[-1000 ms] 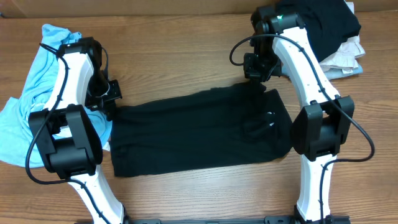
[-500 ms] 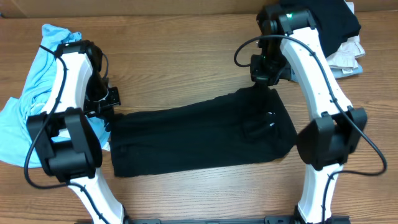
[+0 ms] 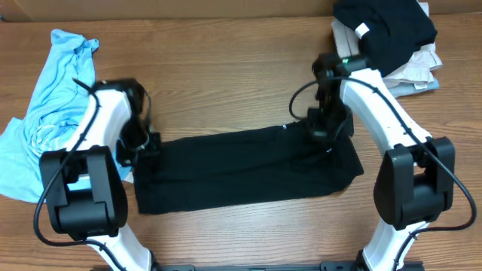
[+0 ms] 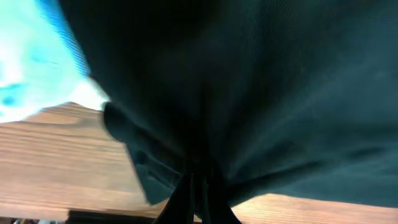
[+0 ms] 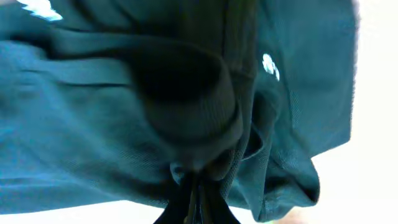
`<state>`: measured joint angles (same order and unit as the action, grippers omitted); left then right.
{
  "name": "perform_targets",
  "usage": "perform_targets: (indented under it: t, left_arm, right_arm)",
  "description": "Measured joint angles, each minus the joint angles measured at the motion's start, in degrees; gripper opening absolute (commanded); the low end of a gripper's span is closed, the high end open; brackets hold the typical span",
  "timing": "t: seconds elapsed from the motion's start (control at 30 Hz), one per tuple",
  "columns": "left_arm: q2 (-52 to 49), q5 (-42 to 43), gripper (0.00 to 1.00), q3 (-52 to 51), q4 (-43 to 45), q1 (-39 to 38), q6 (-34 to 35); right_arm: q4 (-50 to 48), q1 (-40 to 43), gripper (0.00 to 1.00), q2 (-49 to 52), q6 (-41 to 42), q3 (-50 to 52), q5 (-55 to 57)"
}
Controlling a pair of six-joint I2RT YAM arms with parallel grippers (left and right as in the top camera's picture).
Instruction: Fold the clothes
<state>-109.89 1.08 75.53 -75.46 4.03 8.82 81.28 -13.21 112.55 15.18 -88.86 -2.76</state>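
While the left pincer [image 4: 198, 186] is clamped on a bunch of dark cloth, that's the one black shirt [image 3: 241, 169], gathered right at its fingertips. The right pincer [image 5: 196, 186] pinches the same shirt's opposite end, with two small white logos [image 5: 269, 65] just past it. The shirt lies stretched on the tabletop [image 3: 226, 60] between the two pincers. Outward of the left pincer sits one light blue garment [image 3: 45, 98]. Beyond the right pincer, one black folded garment [image 3: 388, 26] rests on pale folded clothes [image 3: 413, 71].
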Motion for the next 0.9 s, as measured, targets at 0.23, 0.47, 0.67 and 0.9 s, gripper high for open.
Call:
perform_targets:
  t: [0.23, 0.47, 0.67, 0.9]
  left_arm:
    - [-0.02, 0.02, 0.04, -4.35, 2.49, -0.22, 0.02]
    - [-0.02, 0.81, 0.63, -4.37, 2.67, -0.22, 0.24]
    - [-0.02, 1.07, 0.99, -4.37, 2.51, -0.2, 0.26]
    - [-0.02, 1.07, 1.0, -4.35, 2.99, -0.2, 0.22]
  right_arm:
    - [-2.05, 0.07, 0.04, -0.81, 1.27, 4.9, 0.0]
    - [1.31, 0.07, 0.36, -5.79, 3.3, 4.92, 0.02]
    - [0.9, 0.2, 0.41, -6.21, 4.11, 7.91, 0.85]
    - [-3.28, 1.49, 0.46, -6.23, 3.72, 7.5, 0.83]
